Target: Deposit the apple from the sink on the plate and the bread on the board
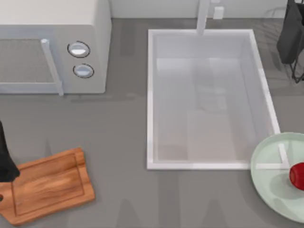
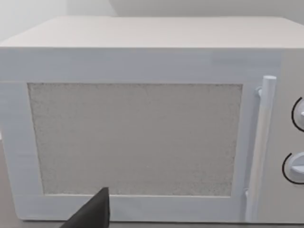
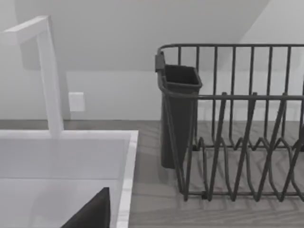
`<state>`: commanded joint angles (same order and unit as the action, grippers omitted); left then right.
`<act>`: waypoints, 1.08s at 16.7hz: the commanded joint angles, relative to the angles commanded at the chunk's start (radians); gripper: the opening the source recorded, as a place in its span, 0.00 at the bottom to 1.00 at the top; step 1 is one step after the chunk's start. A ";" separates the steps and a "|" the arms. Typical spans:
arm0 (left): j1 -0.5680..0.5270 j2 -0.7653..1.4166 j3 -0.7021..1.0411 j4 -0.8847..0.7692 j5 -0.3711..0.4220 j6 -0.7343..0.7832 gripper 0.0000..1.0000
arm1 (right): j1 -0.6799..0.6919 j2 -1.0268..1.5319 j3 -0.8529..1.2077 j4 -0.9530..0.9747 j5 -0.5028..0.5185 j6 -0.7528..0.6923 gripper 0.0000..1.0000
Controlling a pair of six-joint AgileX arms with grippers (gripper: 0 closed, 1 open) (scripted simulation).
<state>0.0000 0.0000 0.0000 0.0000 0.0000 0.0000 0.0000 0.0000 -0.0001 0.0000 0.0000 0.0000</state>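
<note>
The red apple lies on the pale green plate at the top view's right edge, cut off by the frame. This plate sits over the front right corner of the white sink, whose basin holds nothing. At the front left lies the wooden board, bare on top. The bread is out of view. My left arm stands at the left edge beside the board; a dark part of my left gripper faces the microwave. A dark part of my right gripper shows at the bottom of the right wrist view.
A white microwave with its door shut stands at the back left. A dark wire dish rack with a cutlery caddy stands right of the sink. The white faucet rises behind the basin. Grey counter runs between board and sink.
</note>
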 joint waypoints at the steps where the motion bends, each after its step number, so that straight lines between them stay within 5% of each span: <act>1: 0.000 0.000 0.000 0.000 0.000 0.000 1.00 | 0.000 0.000 0.000 0.000 0.000 0.000 1.00; 9: 0.026 0.158 0.140 -0.111 -0.002 0.116 1.00 | 0.000 0.000 0.000 0.000 0.000 0.000 1.00; 18: 0.120 0.992 0.680 -0.574 0.001 0.579 1.00 | 0.000 0.000 0.000 0.000 0.000 0.000 1.00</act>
<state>0.1199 0.9920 0.6803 -0.5745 0.0006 0.5794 0.0000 0.0000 -0.0001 0.0000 0.0000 0.0000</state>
